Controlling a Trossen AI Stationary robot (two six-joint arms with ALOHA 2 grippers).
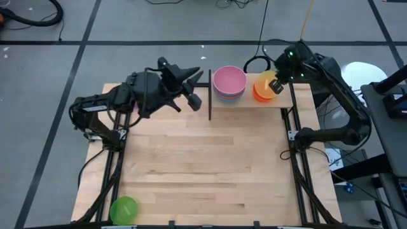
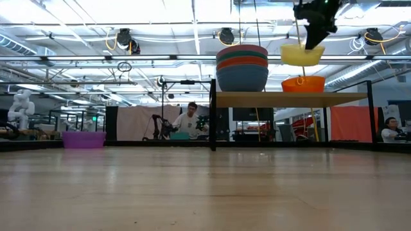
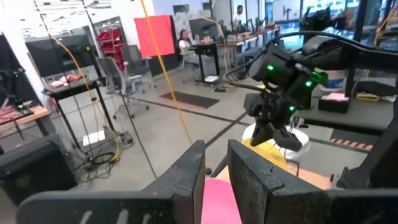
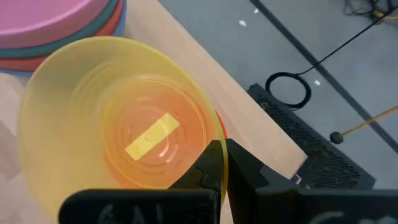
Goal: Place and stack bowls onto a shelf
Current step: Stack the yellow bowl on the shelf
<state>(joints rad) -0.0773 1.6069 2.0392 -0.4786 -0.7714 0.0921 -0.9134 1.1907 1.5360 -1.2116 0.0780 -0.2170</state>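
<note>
A stack of large bowls (image 1: 229, 83), pink on top, stands on the shelf (image 2: 289, 99) at the table's far edge. Beside it on the shelf sits an orange bowl (image 2: 303, 84). My right gripper (image 2: 314, 35) is shut on a yellow bowl (image 2: 302, 54) that hangs straight above the orange one. My left gripper (image 1: 198, 86) hovers open, just left of the shelf, pointing at the stack. A green bowl (image 1: 124, 208) rests on the table's near left corner. A purple bowl (image 2: 83, 139) stands on the tabletop at its left side. My right gripper pinches the yellow bowl's rim (image 4: 208, 134) on the side toward the table's right edge, one finger inside the bowl and one outside. The fingers come from above, pointing down. The bowl is lifted clear, mouth up and nearly level, a short gap above the orange bowl.
Black metal framing (image 1: 210, 95) edges the shelf's left end, close to my left gripper. The wide wooden tabletop (image 1: 203, 165) stretches in front of the shelf. A black cable loop (image 4: 287, 90) lies on the floor beyond the far edge. People sit in the room behind.
</note>
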